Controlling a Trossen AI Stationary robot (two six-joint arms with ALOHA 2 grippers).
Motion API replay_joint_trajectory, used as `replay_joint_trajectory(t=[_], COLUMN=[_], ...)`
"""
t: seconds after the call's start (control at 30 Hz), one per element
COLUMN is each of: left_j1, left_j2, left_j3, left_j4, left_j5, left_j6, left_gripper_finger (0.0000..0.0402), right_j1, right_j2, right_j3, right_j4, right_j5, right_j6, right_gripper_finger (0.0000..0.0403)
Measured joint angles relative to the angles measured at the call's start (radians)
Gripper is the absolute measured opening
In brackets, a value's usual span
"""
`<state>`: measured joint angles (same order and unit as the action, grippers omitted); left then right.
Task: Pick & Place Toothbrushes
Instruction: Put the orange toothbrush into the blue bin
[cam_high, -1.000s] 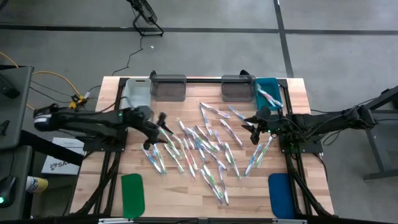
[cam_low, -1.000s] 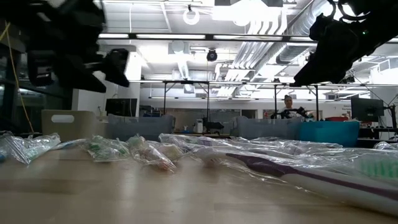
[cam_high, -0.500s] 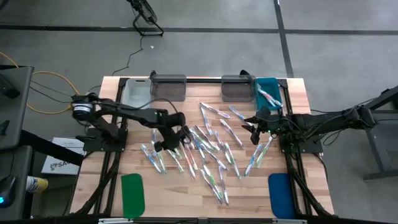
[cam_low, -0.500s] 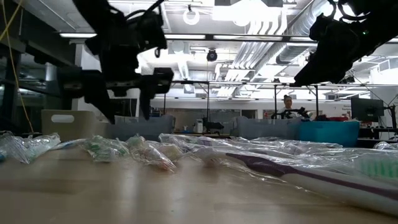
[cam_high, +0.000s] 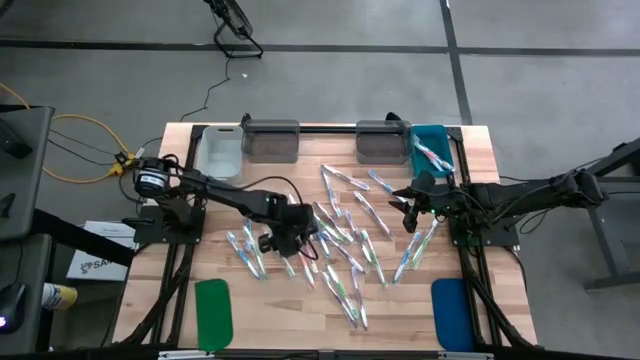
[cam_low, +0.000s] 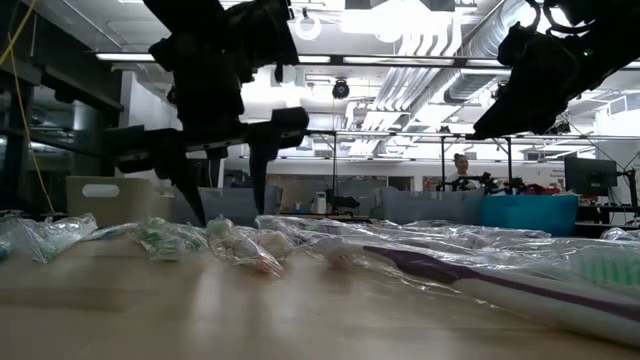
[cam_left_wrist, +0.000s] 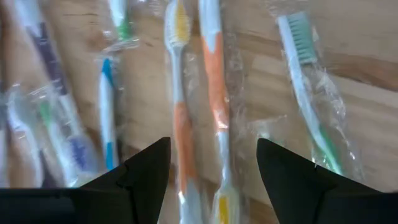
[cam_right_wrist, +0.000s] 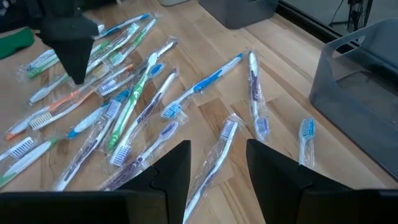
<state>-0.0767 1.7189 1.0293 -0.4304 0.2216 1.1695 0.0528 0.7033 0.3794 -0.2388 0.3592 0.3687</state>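
A: High view: the worktop (cam_high: 180, 180) carries the toothbrushes (cam_high: 335, 240), scattered across its middle. Which arm is nearer?

B: The left one. The left claw (cam_high: 290, 237) hangs directly over the left part of the pile, while the right claw (cam_high: 408, 212) waits over the right edge.

A: How does the target lie?

B: Two orange-handled brushes (cam_left_wrist: 196, 112) sit below the gap, their long axes running through it (lengthwise, not across).

A: And the claws?

B: Left partly spread, holding nothing; right partly spread, also empty.

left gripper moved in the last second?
Yes. The left gripper has swung away from the white bin toward the table's middle and now hovers open over the toothbrushes.
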Motion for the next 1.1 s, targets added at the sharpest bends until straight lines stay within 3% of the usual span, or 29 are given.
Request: replay_joint_trajectory(t=[0.63, 1.1], left_j1=[-0.009, -0.009], left_j2=[0.051, 0.051], left_j3=[0.007, 0.007], left_j4=[0.013, 0.06], left_j5=[-0.03, 0.032], left_j6=[-0.038, -0.074], left_gripper_finger=[0.014, 0.0134], right_j1=[0.0, 0.0], right_j2=[0.0, 0.0], right_j3=[0.0, 0.0], right_j4=[0.003, 0.003], right_j5=[0.0, 0.0], right_j6=[0.0, 0.0], right_gripper_finger=[0.0149, 0.0149])
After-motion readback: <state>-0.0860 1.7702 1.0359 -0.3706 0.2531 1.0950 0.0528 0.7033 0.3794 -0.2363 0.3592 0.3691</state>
